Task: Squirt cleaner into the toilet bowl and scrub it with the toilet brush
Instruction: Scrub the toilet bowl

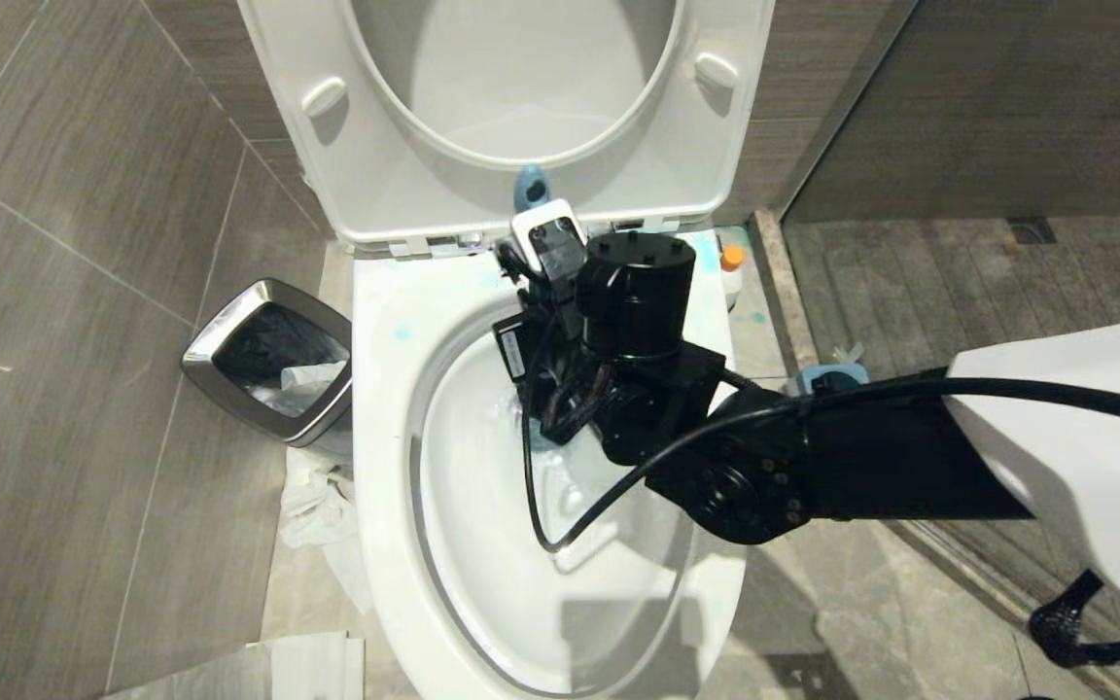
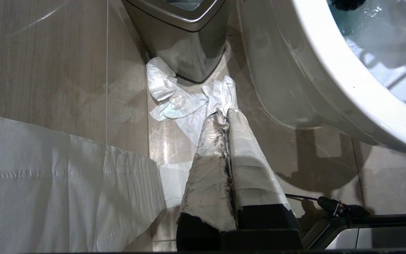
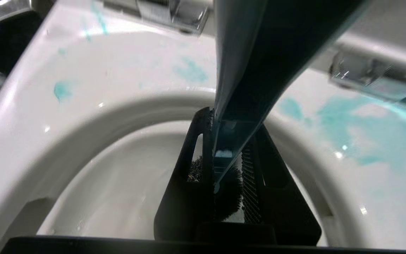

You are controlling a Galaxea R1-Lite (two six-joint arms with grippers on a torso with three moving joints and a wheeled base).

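Left of the toilet bowl (image 1: 385, 408) stands the waste bin (image 1: 268, 360), crumpled tissue (image 2: 189, 102) on the floor between them. The left pincer (image 2: 227, 116) hangs low beside the bowl's outer wall, its paper-wrapped fingers pressed together on nothing; it looks parked out of the way while the other arm works.

Over the bowl's rear half, the right pincer (image 3: 224, 155) is narrowed on the toilet brush (image 3: 245, 70), clamping the handle, likely so that the head can be pressed and swept. The handle's long axis runs steeply down into the bowl: its curved end (image 1: 529, 185) points up by the raised seat, while the black bristle head (image 3: 224, 190) points down at the inner wall.

Cleaner (image 3: 347, 120) lies as turquoise smears on the bowl's rear rim, heaviest toward its right side. Scrubbing appears to be under way.
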